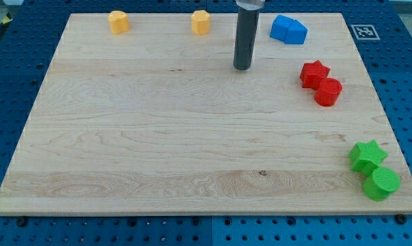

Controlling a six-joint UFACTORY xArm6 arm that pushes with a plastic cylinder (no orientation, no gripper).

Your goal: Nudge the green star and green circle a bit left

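Bare board [158, 137] lies left of corner-crowded green star [367, 156] and green circle [381, 183]; jawless tip [242, 67] far off.

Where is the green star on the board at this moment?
The green star sits near the view's bottom right corner of the wooden board, touching the green circle just below it. My tip is far away, toward the view's top.
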